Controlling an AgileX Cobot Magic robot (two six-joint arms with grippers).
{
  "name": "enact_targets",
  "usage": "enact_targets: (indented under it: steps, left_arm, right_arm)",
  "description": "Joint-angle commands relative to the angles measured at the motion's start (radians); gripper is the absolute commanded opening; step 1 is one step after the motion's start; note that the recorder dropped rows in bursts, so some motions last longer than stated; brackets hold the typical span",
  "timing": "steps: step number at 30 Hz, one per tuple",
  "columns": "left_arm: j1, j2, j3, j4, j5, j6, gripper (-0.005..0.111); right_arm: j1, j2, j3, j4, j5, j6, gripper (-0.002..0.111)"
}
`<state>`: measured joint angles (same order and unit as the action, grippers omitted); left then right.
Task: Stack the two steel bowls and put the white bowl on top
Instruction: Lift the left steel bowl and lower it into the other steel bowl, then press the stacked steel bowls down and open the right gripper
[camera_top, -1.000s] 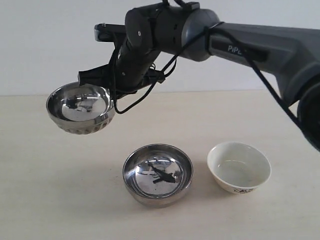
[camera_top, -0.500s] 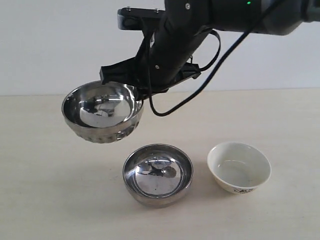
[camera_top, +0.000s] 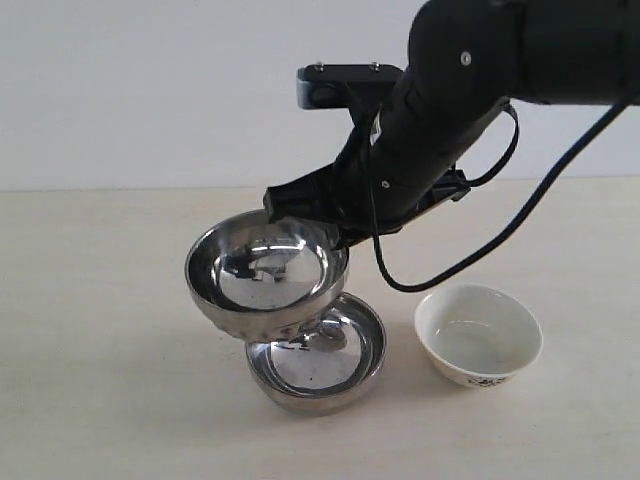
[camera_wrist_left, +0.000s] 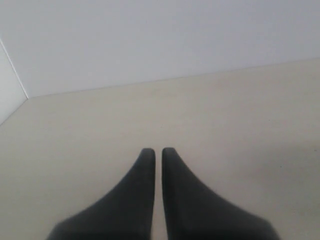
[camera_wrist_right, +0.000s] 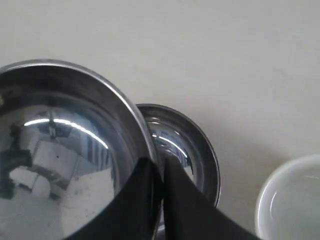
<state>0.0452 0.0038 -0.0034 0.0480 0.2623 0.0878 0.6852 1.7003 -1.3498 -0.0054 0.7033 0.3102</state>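
Counting two steel bowls, one white

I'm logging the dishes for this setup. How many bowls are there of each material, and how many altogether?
Steel: 2, the lifted steel bowl and the lower steel bowl
White ceramic: 1, the white ceramic bowl
Total: 3 bowls

Soft, even light is falling; the steel bowl is throwing glare, the left fingers are blurring.
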Motion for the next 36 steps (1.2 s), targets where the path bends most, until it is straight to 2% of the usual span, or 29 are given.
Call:
enact_targets:
  steps: [1, 16, 29, 36]
  left_arm:
    - [0.002, -0.004, 0.003, -0.007, -0.008, -0.010, 0.004]
    - [0.002, -0.004, 0.003, -0.007, -0.008, -0.010, 0.004]
    - [0.002, -0.004, 0.003, -0.007, -0.008, -0.010, 0.004]
    - [0.002, -0.004, 0.003, -0.007, -0.008, -0.010, 0.004]
  right_arm:
    - [-0.025, -0.015, 0.068, -0.005, -0.078, -0.006, 0.000]
    - [-0.059, -0.015, 0.215, -0.006, -0.210, -0.010, 0.000]
    - [-0.059, -0.014, 0.235, 0.005, -0.259, 0.018, 0.000]
    - [-0.059, -0.014, 0.286, 0.005, -0.355, 0.040, 0.000]
